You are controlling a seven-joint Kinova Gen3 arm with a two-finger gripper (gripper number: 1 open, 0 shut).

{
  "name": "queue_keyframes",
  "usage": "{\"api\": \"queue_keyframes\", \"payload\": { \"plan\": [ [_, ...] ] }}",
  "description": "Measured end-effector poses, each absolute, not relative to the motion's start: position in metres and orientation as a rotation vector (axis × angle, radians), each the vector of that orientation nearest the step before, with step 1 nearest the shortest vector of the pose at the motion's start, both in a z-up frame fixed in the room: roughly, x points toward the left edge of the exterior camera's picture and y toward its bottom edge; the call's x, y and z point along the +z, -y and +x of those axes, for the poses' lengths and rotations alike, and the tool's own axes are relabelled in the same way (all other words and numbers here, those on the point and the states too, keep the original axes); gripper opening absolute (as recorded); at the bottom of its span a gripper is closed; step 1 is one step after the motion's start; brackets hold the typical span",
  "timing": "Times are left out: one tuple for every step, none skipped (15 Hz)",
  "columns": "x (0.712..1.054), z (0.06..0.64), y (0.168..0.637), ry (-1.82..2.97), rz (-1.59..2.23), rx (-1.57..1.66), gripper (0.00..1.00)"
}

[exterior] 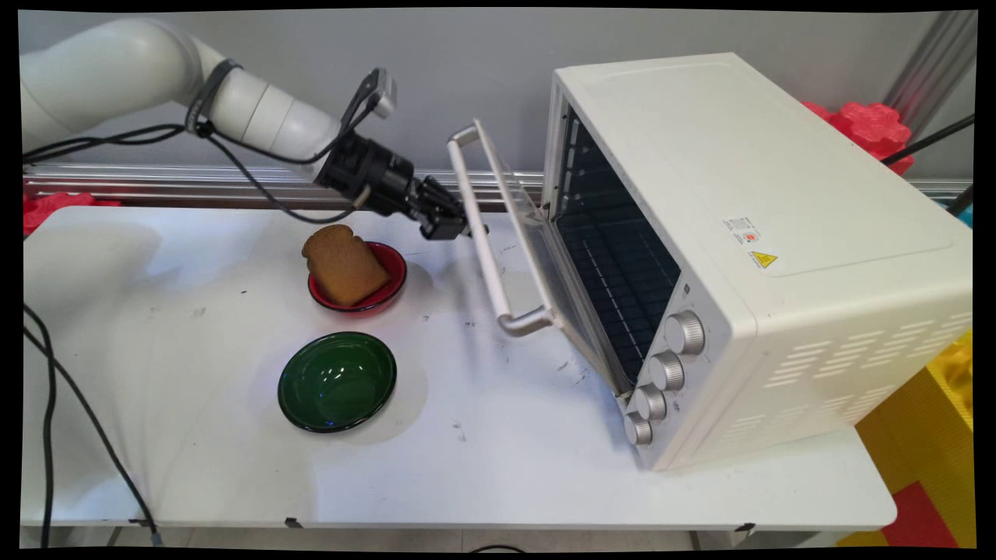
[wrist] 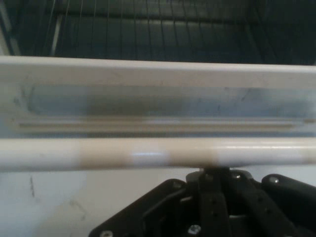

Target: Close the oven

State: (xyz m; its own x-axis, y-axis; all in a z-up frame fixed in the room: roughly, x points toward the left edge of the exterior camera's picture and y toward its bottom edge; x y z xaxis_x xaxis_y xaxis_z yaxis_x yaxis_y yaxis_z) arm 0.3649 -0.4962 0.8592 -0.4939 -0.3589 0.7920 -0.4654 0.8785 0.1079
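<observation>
A white toaster oven (exterior: 747, 179) stands on the right of the table with its glass door (exterior: 537, 257) partly open and tilted toward the left. My gripper (exterior: 465, 228) is shut, its tip pressed against the door's white handle bar (exterior: 489, 257), about midway along it. In the hand view the handle bar (wrist: 148, 153) runs straight across, just above my closed gripper (wrist: 216, 172). Behind it are the door glass (wrist: 158, 103) and the dark oven rack (wrist: 148, 29). Nothing is held between the fingers.
A slice of brown bread (exterior: 342, 264) leans in a small red bowl (exterior: 393, 268) just below the arm. An empty green bowl (exterior: 337, 381) sits nearer the front. Black cables (exterior: 47, 389) hang at the left. Four knobs (exterior: 668, 372) line the oven's front.
</observation>
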Motion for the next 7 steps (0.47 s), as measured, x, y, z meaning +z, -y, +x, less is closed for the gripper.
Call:
{"api": "queue_keyframes", "payload": {
  "plan": [
    [0.863, 0.363, 0.497, 2.134, 0.590, 0.150, 0.00],
    [0.867, 0.360, 0.499, 2.126, 0.586, 0.150, 0.00],
    [0.870, 0.357, 0.500, 2.121, 0.583, 0.150, 0.00],
    [0.874, 0.355, 0.501, 2.115, 0.580, 0.150, 0.00],
    [0.878, 0.351, 0.503, 2.107, 0.576, 0.148, 0.00],
    [0.881, 0.348, 0.504, 2.101, 0.573, 0.147, 0.00],
    [0.884, 0.346, 0.505, 2.095, 0.571, 0.145, 0.00]
  ]
}}
